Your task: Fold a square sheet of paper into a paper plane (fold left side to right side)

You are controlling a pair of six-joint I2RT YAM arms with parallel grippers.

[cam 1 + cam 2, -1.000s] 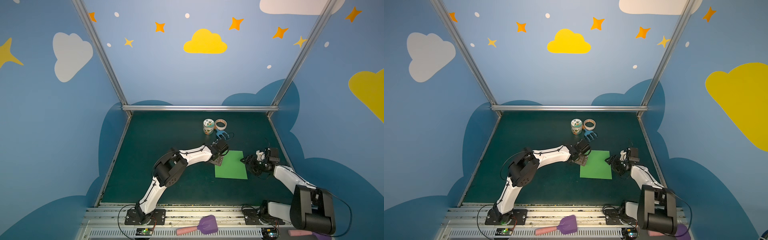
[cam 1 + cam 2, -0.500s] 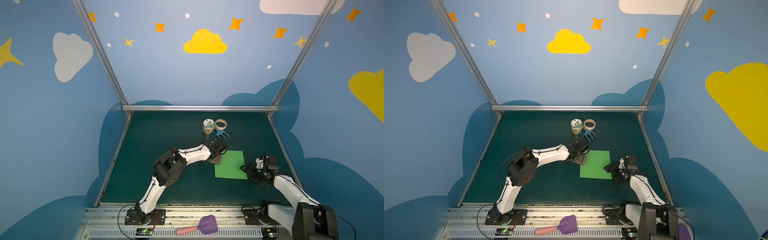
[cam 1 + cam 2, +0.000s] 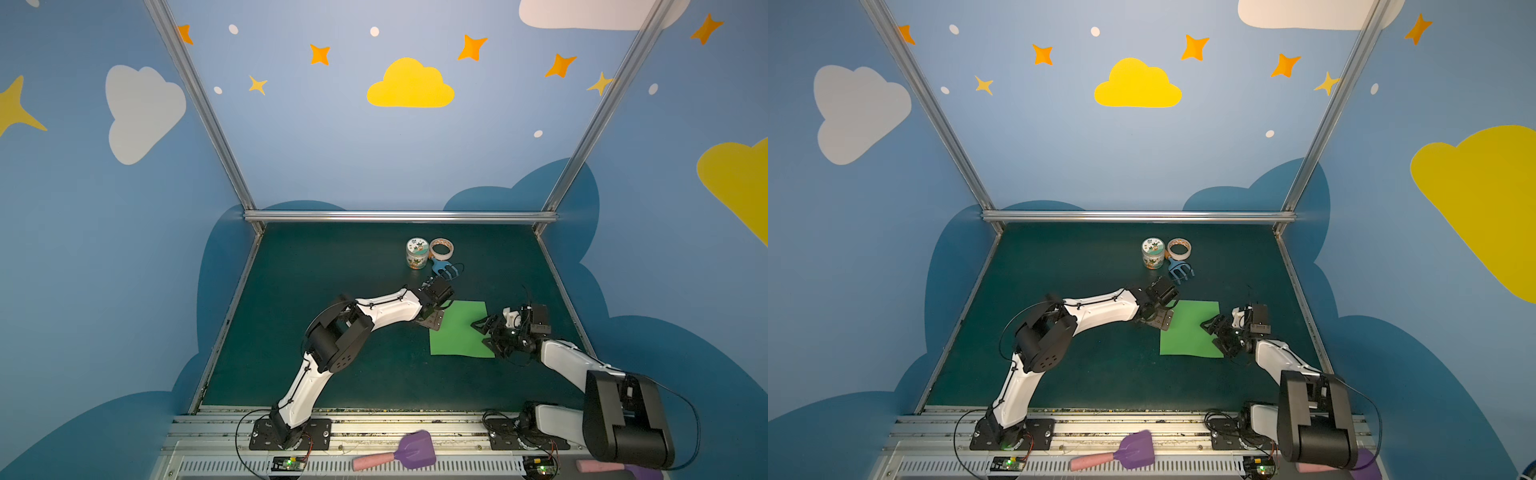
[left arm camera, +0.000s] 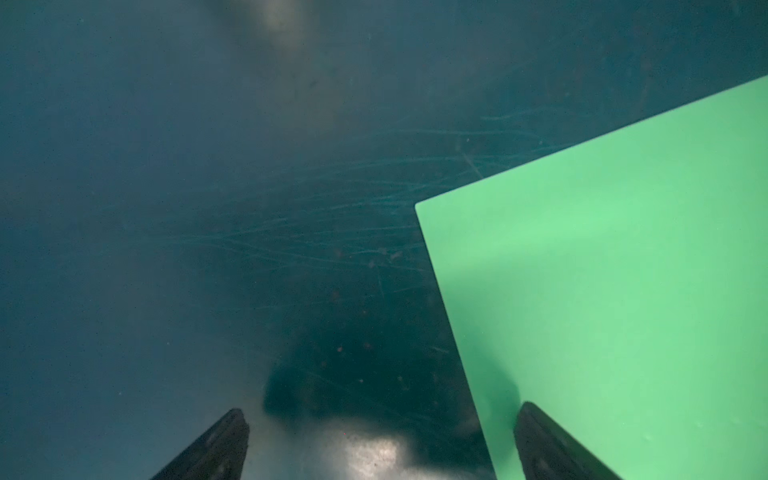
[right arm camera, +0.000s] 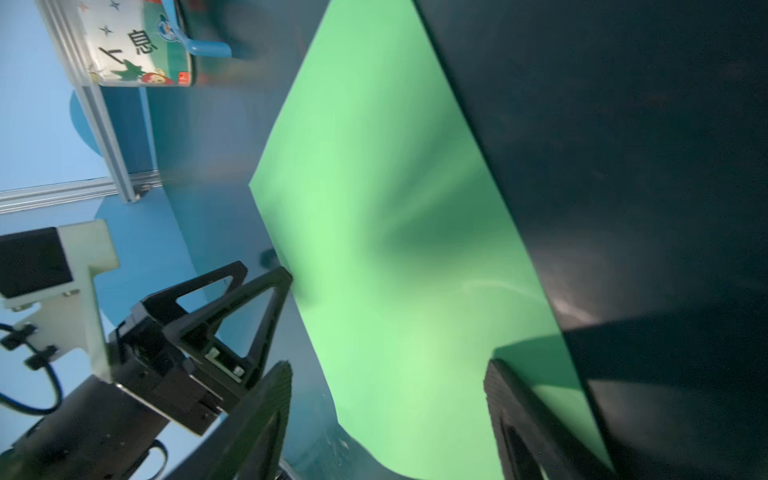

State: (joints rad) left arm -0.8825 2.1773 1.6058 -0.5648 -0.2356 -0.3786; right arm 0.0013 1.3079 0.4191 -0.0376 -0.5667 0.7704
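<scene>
Two grippers flank the square sheet of paper [image 3: 459, 328], a bright green sheet that lies spread out on the dark tabletop [image 3: 332, 257]. The left gripper [image 3: 435, 321] is at the sheet's left edge, close to its far left corner, with its fingers spread wide and nothing between them. In the left wrist view one dark fingertip [image 4: 536, 432] overlaps the sheet's border and the other fingertip [image 4: 224, 436] is over bare tabletop beside the sheet. Whether the first one presses on the paper cannot be told. The right gripper [image 3: 484, 333] is at the sheet's right edge, toward its near right corner. Its jaws also stand well apart and clamp nothing. In the right wrist view green paper fills most of the gap between its two fingers [image 5: 511, 399], and the left gripper [image 5: 262, 270] shows at the sheet's opposite edge. There the sheet looks uneven, with a shaded dip across its surface and one border that curves. It is unclear whether that part is raised off the tabletop. Beyond the sheet's far edge stand a small printed jar [image 3: 417, 253] and a roll of tape [image 3: 441, 248], just beside each other. A blue toy rake [image 3: 446, 270] lies between them and the sheet. Well to the near side of the sheet, a purple scoop with a pink handle [image 3: 399, 455] rests on the metal rail [image 3: 415, 428] at the front.
</scene>
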